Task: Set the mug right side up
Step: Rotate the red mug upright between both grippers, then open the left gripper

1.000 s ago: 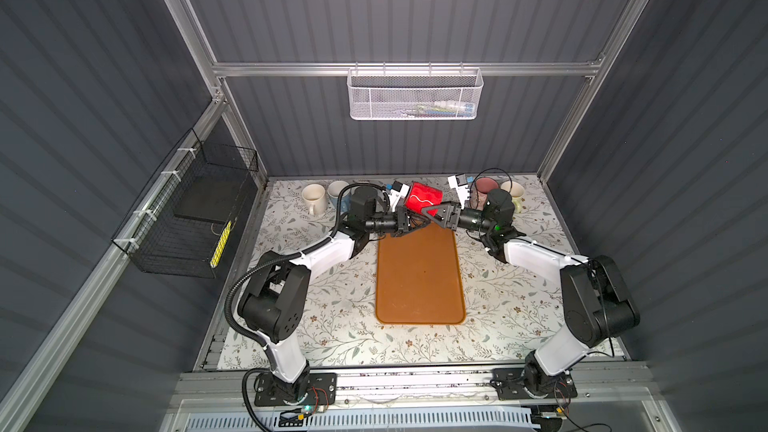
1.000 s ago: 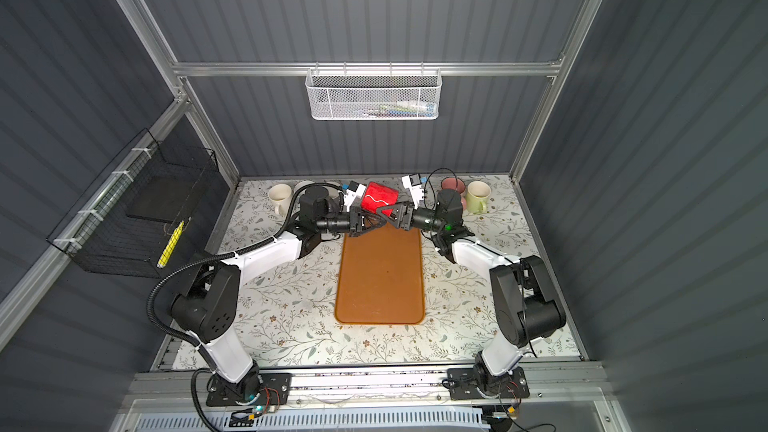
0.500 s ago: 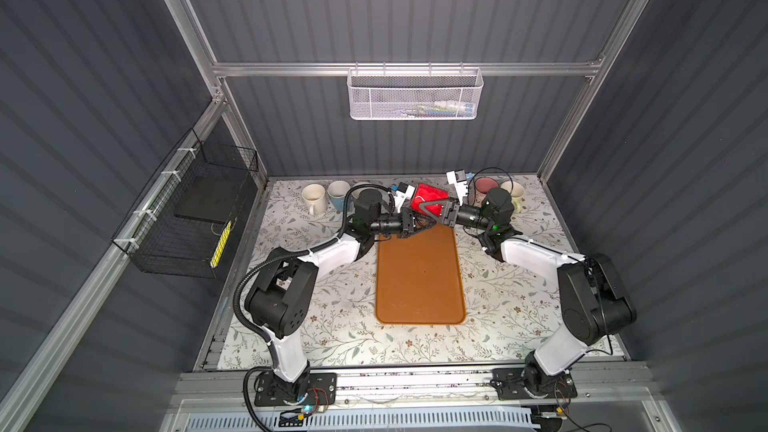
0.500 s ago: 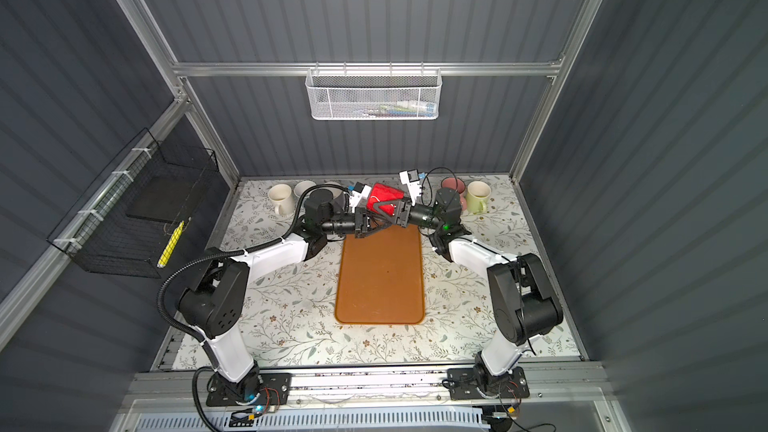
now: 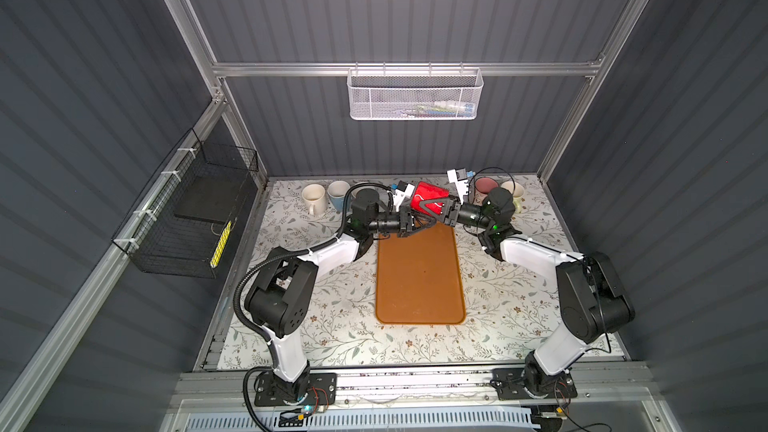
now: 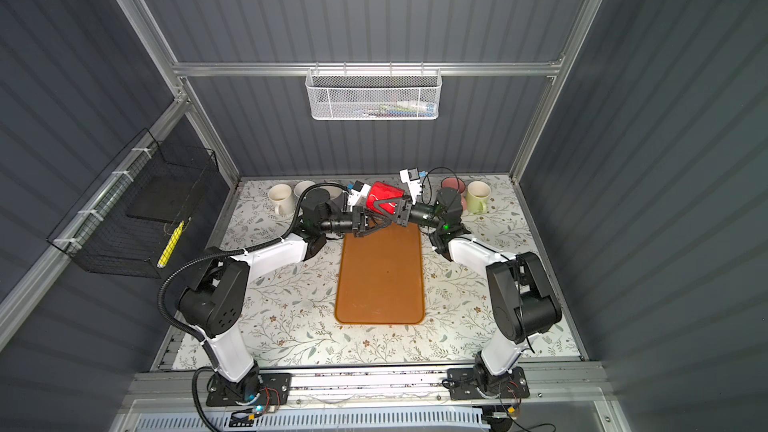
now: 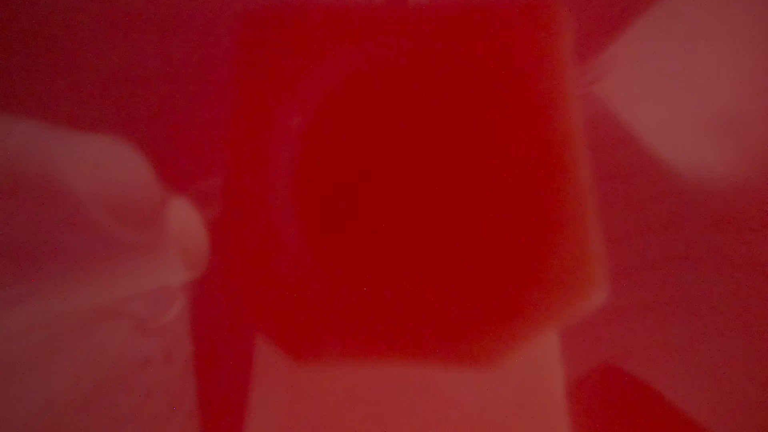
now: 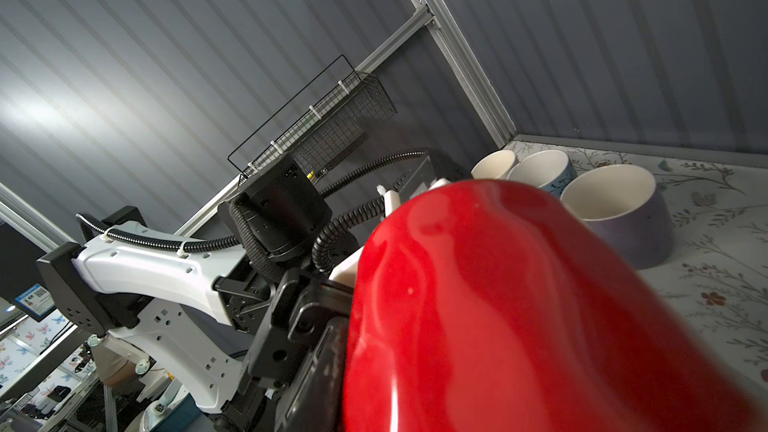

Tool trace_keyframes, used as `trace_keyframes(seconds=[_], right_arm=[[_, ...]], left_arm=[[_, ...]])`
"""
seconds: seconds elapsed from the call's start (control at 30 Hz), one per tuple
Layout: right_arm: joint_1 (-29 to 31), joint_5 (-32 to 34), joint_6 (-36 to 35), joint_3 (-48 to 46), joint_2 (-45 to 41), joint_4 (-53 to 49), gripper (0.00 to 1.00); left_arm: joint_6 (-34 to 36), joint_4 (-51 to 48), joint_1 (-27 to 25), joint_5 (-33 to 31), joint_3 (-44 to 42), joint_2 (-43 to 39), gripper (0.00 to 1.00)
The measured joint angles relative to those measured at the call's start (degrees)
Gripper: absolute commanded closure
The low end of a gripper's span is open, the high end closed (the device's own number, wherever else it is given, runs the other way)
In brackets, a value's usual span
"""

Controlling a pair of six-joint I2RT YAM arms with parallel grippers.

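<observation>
In both top views your mug (image 5: 430, 194) is up in the air over the far end of the tray (image 5: 419, 276), tilted over, with an arm on each side of it. Your left gripper (image 5: 420, 220) comes in from the tray's left and is squeezed down on the mug. Your right gripper (image 5: 434, 206) comes in from the tray's right with one finger flat along the mug's wall. The other finger is hidden, so I can't tell if it's really clamped.

The tray sits on a flowery tablecloth (image 5: 332, 284). Past its far left corner are a cream cup (image 5: 312, 197) and a blue cup (image 5: 338, 193), and past its far right corner a pink cup (image 5: 484, 185) and a pale green cup (image 5: 514, 194). Ribbed dark grey walls (image 5: 415, 14) run all round. There's a white mesh basket (image 5: 415, 97) high on the wall behind the tray and a black wire basket (image 5: 187, 218) on the wall to the tray's left.

Left wrist view: just a red blur, with the mug (image 7: 415, 180) right on the lens.

Right wrist view: the mug's glossy side (image 8: 519, 305) fills most of the frame, with a purple-grey cup (image 8: 623, 218) next to the two cups and your left arm (image 8: 166, 268) behind it.
</observation>
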Motion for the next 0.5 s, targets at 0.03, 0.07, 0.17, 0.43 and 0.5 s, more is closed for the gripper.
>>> trace_keyframes(seconds=[0.03,0.07,0.17,0.43,0.5], right_arm=[[0.00,0.31,0.11,0.02,0.00,-0.31,1.00],[0.00,0.68,0.17,0.09,0.00,-0.87,1.00],[-0.02,1.62,-0.04,0.13,0.00,-2.82,1.00],[-0.66,4.17,-1.38,0.24,-0.02,-9.01,1.00],[-0.66,4.39,-1.79,0.24,-0.02,-10.19,1.00]], left_arm=[[0.20,0.13,0.00,-0.22,0.00,0.00,0.69],[0.39,0.13,0.00,-0.52,0.00,0.02,0.65],[0.90,-0.07,0.00,-1.14,-0.07,0.31,0.57],[3.13,-1.99,0.26,-2.14,-0.52,0.66,0.46],[3.96,-3.21,0.28,-2.21,-0.52,0.66,0.45]])
